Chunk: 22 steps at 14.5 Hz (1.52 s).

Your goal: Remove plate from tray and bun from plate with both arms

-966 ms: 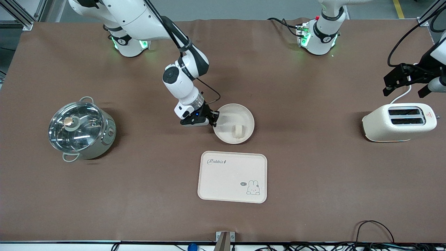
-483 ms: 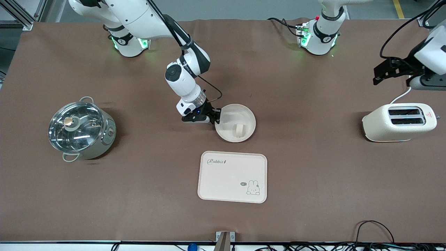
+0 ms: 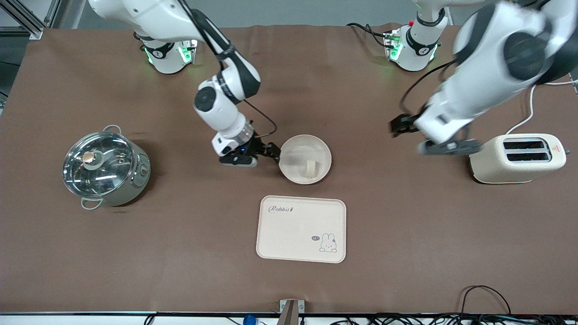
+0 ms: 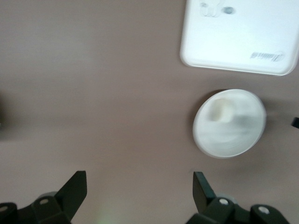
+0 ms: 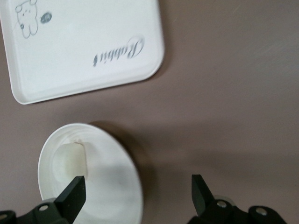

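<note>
The round cream plate lies flat on the brown table, farther from the front camera than the rabbit tray. The small pale bun sits in the plate, on its side toward the tray. My right gripper is above the plate's rim on the right arm's side. It is open, with its spread fingers clear of the rim. My left gripper is open and empty over bare table between the plate and the toaster. The left wrist view shows the plate and the bun some way off.
The rectangular cream tray with the rabbit drawing lies nearer the front camera than the plate. A steel pot with a glass lid stands toward the right arm's end. A cream toaster stands toward the left arm's end.
My right gripper opened and let go of the plate's rim, then drew back slightly toward the pot. The left arm swung fast from above the toaster's end toward the middle of the table.
</note>
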Available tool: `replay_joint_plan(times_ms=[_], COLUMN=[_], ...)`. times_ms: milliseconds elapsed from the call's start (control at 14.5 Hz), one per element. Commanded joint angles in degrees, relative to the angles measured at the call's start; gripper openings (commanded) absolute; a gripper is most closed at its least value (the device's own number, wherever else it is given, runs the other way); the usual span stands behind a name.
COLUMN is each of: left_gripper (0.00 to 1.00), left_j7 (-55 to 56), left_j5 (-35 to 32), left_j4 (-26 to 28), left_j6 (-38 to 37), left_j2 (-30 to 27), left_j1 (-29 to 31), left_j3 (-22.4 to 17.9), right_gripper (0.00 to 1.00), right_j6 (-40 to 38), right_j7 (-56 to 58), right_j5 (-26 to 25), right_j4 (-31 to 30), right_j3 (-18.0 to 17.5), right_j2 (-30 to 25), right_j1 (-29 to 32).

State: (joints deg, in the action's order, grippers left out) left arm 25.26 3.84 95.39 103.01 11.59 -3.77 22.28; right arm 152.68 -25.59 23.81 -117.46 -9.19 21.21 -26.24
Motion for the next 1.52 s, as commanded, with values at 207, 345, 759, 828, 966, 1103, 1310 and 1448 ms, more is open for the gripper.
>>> replay_joint_plan(times_ms=[207, 345, 759, 828, 966, 1103, 1310, 1448], left_gripper=[1.0, 1.0, 1.0, 1.0, 1.0, 1.0, 1.0, 1.0], left_j7=[11.1, 18.47, 33.45, 33.45, 34.32, 35.12, 34.6, 34.68], left_j5=[-7.43, -13.46, -25.72, -25.72, -25.63, -25.63, -25.98, -25.98], left_j4=[-1.43, -1.43, -1.26, -0.91, -0.21, -0.2, -1.08, -2.05], left_j6=[22.79, 29.76, 39.19, 39.11, 38.76, 38.49, 35.26, 31.91], left_j2=[17.12, 22.84, 32.7, 32.71, 32.54, 32.36, 31.66, 31.39], left_j1=[-10.45, -13.96, -16.53, -16.79, -17.23, -18.11, -18.2, -19.33], left_j3=[0.66, 0.4, 0.57, 0.57, 0.66, 0.66, 0.83, 1.1], right_gripper=[1.0, 1.0, 1.0, 1.0, 1.0, 1.0, 1.0, 1.0], right_j6=[-34.6, -44.69, -61.61, -63.36, -66.09, -67.51, -67.16, -67.6], right_j7=[15.65, 16.8, 20.91, 22.24, 23.21, 24.36, 23.13, 23.48], right_j5=[-6.64, -10.26, -18.0, -18.88, -21.34, -22.14, -24.6, -24.69], right_j4=[6.44, 13.36, 21.49, 21.75, 22.18, 22.54, 23.24, 23.5], right_j3=[-0.04, 0.05, 2.32, 4.17, 5.85, 8.91, 11.22, 11.22], right_j2=[-14.51, -15.85, -22.6, -24.01, -26.73, -29.81, -30.44, -30.44], right_j1=[21.82, 26.65, 33.44, 32.83, 32.65, 30.21, 27.2, 27.29])
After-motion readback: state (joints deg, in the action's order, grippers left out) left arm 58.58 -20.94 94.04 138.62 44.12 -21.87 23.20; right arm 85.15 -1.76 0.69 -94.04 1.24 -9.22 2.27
